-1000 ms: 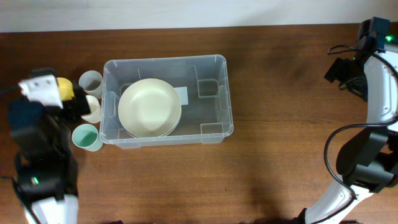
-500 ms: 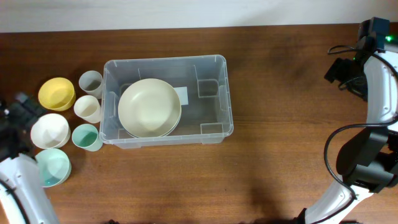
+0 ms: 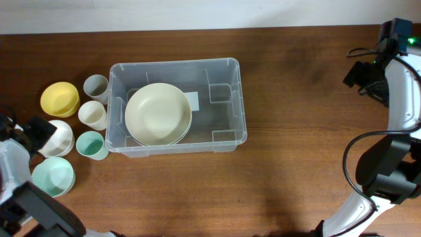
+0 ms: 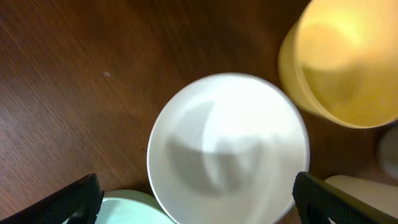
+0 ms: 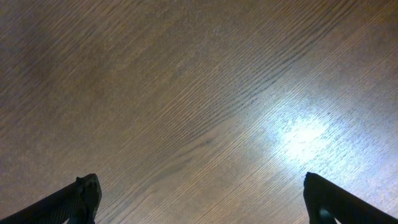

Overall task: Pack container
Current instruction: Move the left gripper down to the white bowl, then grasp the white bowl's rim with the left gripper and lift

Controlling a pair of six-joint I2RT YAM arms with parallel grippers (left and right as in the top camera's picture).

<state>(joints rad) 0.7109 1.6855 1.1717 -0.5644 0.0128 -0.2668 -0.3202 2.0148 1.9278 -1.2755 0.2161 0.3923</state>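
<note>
The left gripper [image 4: 196, 198], wide open and empty, hangs over the white bowl [image 4: 227, 146]; the container [image 3: 176, 67], long side running left-right, lies to its right. The right gripper [image 5: 199, 199], open and empty, is farther.

Cream bowl [image 3: 158, 113] inside container [image 3: 176, 64]; teal cup [image 3: 91, 145] just beside.

Top-down overhead; 2 close downward wrist views, left sharing white bowl [image 4: 227, 146]
</note>
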